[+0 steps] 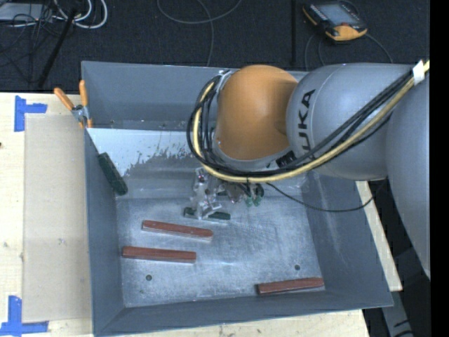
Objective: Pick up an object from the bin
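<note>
Camera view, pose. The arm (351,118) is reaching in from the right, with its orange cover (252,111) hanging over the back half of the bin (98,258). The hand (205,206) is pointing downward and sitting low over the middle of the bin floor. I cannot tell whether it is touching the floor or whether it is set wide or narrow, because the metalwork is reading as one cluster. Nothing is showing as held.

Camera view, things.
- A dark green stick (219,216) is lying across under the hand's fingertips, showing on both sides of them, touching them or just below them; I cannot tell which.
- The upper brown strip (177,229) is lying just in front of the hand, with its right end nearest and apart from it.
- A second brown strip (158,254) is lying roughly parallel, further toward the front.
- A third brown strip (290,285) is lying well apart, near the front right corner.
- A dark green stick (112,173) is leaning at the left wall, well apart.

Handling, as judgement. The strips are looking flat, stiff and light. Lying flush on smooth metal, they are offering little edge and are likely to slide when nudged. The best hold is probably across the narrow width near mid-length, so the strip is not tipping when lifted. The dark green stick under the hand is likely to skid away under a glancing touch.
</note>
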`<state>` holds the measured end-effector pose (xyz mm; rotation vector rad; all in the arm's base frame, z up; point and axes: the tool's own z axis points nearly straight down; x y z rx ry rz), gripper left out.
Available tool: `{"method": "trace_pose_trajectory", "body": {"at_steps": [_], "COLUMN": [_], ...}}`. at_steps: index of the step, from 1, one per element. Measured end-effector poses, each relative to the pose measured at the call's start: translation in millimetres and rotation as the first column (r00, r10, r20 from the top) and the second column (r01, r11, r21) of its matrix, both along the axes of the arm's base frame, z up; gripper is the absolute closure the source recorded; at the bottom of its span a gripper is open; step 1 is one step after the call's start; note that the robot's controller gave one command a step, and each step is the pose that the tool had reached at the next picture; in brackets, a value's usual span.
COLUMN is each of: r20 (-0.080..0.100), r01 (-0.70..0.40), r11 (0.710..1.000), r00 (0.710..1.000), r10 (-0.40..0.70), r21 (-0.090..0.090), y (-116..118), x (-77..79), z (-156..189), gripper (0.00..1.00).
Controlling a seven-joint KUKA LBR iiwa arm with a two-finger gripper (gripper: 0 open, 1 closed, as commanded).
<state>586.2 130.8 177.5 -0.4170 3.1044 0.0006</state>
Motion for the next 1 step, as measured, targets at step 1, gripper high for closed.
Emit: {"method": "trace_pose_trajectory", "body": {"at_steps": [1], "r20": [-0.012], "r01": [0.007], "r11": [1.000], "r00": [1.000], "r10": [-0.007], "r21": [-0.002], "y": [17.2], "x": [7.8], "z": [-18.1], "gripper": [1.00]}}
